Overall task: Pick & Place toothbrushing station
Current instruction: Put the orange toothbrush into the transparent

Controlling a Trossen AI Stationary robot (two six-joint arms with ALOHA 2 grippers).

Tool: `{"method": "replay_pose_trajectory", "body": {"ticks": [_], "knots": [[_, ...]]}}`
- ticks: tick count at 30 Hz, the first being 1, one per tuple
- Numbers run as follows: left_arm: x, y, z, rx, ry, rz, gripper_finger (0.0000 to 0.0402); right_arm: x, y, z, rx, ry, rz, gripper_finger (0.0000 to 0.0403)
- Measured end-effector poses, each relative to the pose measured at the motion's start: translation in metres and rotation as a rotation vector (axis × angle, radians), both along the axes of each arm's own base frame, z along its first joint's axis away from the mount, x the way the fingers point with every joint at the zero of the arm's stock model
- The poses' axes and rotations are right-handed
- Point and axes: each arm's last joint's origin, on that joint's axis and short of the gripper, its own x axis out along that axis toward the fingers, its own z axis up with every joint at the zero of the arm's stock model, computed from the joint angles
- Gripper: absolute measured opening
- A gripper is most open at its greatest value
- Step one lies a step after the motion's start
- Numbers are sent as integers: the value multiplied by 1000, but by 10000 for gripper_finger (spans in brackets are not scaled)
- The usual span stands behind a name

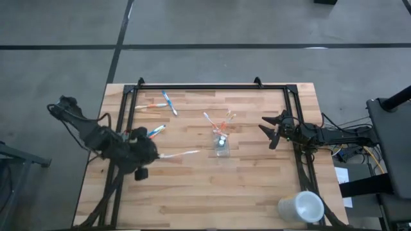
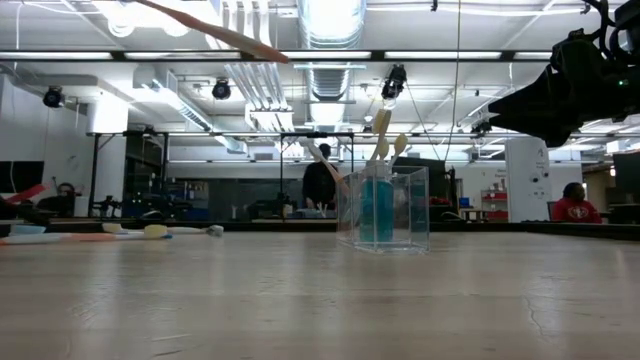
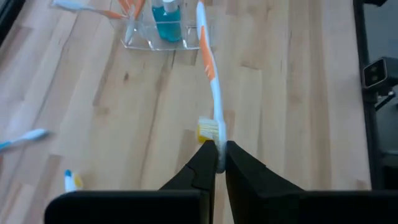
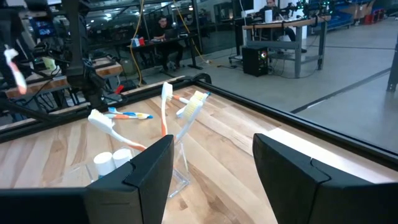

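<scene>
Wooden planks made up the table (image 1: 192, 192) under me, framed by a black rail, with grey floor beyond it and a lit workshop behind, where a few people sat at benches.

My left claw (image 3: 219, 160) hung over the table's left part, clenched on the head end of a white and orange toothbrush (image 3: 210, 74). Its yellow bristles sat just beside my fingertips (image 3: 205, 158), and its handle reached out toward the clear plastic cup (image 1: 221, 144), stopping short of it. From table height the same handle slanted high across the top of the picture, off the wood.

That cup stood upright near the table's middle, between my two claws. It held a small blue tube (image 2: 376, 210) and several toothbrushes leaning out of its rim.

My right claw (image 4: 211, 162) waited over the table's right part, released, fingers spread, facing the cup with a gap between them.

More toothbrushes lay loose: a blue one (image 1: 169, 102) crossing a white and orange one (image 1: 149, 106) near the far rail, and another blue one (image 1: 156, 131) close to my left arm.

An opaque white cup (image 1: 300, 207) lay at the near right corner, well apart from everything.
</scene>
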Motion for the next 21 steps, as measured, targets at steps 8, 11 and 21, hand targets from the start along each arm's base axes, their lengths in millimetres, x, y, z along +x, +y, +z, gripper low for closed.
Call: {"method": "replay_pose_trajectory", "body": {"ticks": [8, 11, 21], "knots": [[26, 42, 12, 5, 66, 33, 23, 0, 0, 0, 0, 0, 0, 215], [36, 64, 9, -23, 116, 85, 23, 0, 0, 0, 0, 0, 0, 215], [50, 107, 3, -7, 180, 133, 23, 0, 0, 0, 0, 0, 0, 215]]}}
